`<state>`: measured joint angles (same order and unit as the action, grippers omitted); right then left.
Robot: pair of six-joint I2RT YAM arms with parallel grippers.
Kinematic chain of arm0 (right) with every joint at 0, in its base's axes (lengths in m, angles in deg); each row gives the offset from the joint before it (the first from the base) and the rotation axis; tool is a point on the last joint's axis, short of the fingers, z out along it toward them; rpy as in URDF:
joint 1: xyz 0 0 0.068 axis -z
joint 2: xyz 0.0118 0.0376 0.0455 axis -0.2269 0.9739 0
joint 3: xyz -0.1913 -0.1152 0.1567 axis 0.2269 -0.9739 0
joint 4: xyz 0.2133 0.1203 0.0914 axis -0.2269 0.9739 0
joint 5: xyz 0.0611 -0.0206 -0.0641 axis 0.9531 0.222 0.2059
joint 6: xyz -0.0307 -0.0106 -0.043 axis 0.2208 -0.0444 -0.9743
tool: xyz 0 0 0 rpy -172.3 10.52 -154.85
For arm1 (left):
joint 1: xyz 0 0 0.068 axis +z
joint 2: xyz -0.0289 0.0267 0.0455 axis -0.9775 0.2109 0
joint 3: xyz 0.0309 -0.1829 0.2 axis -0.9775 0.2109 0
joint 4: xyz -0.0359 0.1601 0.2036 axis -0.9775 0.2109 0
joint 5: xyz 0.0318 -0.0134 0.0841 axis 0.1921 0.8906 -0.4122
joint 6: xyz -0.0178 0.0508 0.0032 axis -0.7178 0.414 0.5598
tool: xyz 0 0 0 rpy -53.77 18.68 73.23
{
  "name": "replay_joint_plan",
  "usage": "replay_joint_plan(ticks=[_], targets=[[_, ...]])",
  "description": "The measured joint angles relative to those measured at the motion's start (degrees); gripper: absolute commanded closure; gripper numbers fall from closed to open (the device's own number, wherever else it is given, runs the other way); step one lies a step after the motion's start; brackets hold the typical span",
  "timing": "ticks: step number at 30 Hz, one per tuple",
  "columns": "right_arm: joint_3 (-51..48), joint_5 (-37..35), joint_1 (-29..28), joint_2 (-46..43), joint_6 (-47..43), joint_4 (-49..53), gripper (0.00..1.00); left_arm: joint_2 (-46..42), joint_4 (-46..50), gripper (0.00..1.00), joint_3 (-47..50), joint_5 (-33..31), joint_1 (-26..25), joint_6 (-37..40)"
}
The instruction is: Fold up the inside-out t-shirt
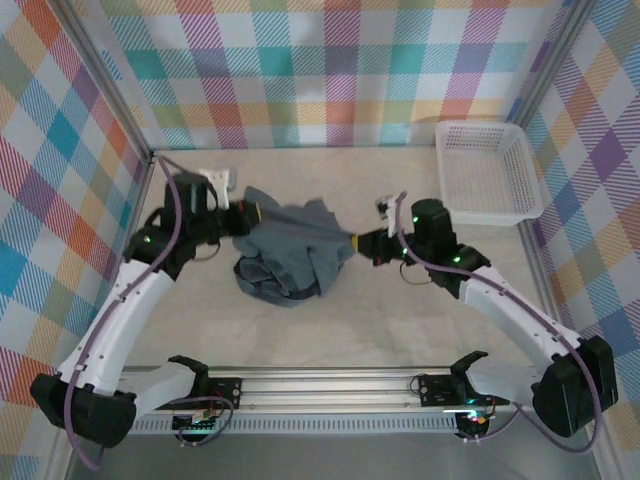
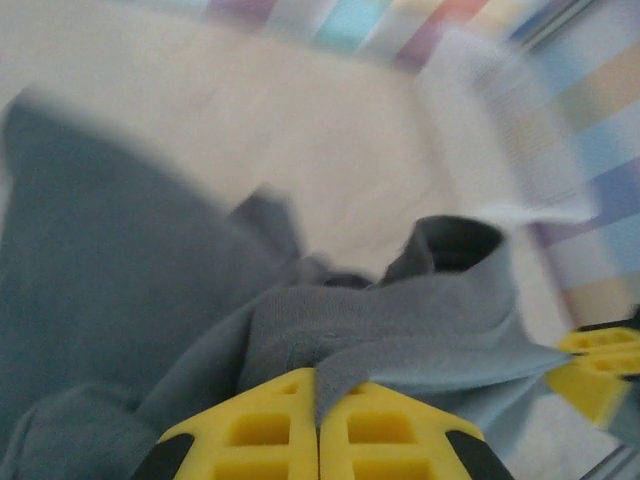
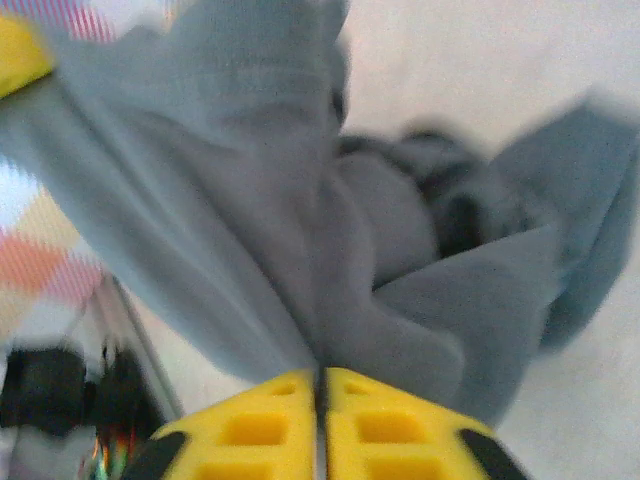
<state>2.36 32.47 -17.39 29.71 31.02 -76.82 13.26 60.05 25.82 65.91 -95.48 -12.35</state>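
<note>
The inside-out t-shirt (image 1: 292, 250) was held bunched over the middle of the tabletop (image 1: 400, 325), pinched in the left claw (image 1: 248, 216) and the right claw (image 1: 358, 240), both closed on cloth. Spreading it well would likely call for an even pull apart, then lowering it flat

L tool (image 1: 250, 215) & R tool (image 1: 358, 241) both tight on t-shirt (image 1: 295, 255), arms bent inward toward centre.

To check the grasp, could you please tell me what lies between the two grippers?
The blue-grey t-shirt, bunched, in the top view; the left gripper and right gripper each pinch an edge.
</note>
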Motion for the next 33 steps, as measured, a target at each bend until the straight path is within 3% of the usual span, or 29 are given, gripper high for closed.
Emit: replay_joint_plan(ticks=[2,4,7,11,16,19,20,21,25,26,30,33], targets=[[-1.64,3.93,-2.1,3.5,-1.03,4.61,0.68,-0.5,0.7,0.54,8.66,-3.65,1.36,-2.27],[-1.53,5.62,-3.17,5.97,-2.03,8.31,0.6,-0.96,2.34,0.44,13.99,-6.16,2.12,-3.89],[0.74,2.27,-3.45,6.54,-2.34,12.92,0.49,-2.36,3.91,0.42,14.4,-8.48,2.14,-4.98],[9.22,-6.86,-2.71,10.86,-1.55,14.95,0.46,0.76,4.2,0.41,6.23,-11.39,0.15,-4.66],[24.74,-11.19,-2.1,27.89,-0.24,17.49,0.38,14.62,1.99,0.38,-5.57,-12.13,-10.16,-2.6],[28.39,-9.84,-2.47,35.54,-0.31,17.44,0.34,23.12,1.27,0.37,-6.8,-12.0,-12.48,-2.49],[29.07,-8.92,-2.73,37.27,-0.42,17.66,0.36,25.22,1.38,0.37,-6.34,-11.98,-12.61,-2.54],[30.18,-7.91,-3.21,39.43,-0.55,18.38,0.45,27.21,1.51,0.37,-5.64,-11.8,-12.63,-2.62],[33.44,-6.25,-4.76,44.61,-0.94,20.09,0.96,31.01,1.51,0.41,-2.45,-8.39,-12.61,-2.69],[33.44,-6.23,-4.98,44.61,-0.76,20.48,1.0,31.08,1.27,0.41,-1.68,-7.04,-12.61,-2.82],[33.35,-4.37,-5.14,42.27,0.17,20.57,1.0,31.06,-1.53,0.43,1.4,-0.28,-12.61,-2.84],[33.35,1.03,-4.94,38.53,1.09,18.71,1.0,31.04,-3.5,0.41,1.44,2.62,-12.61,-2.21]])
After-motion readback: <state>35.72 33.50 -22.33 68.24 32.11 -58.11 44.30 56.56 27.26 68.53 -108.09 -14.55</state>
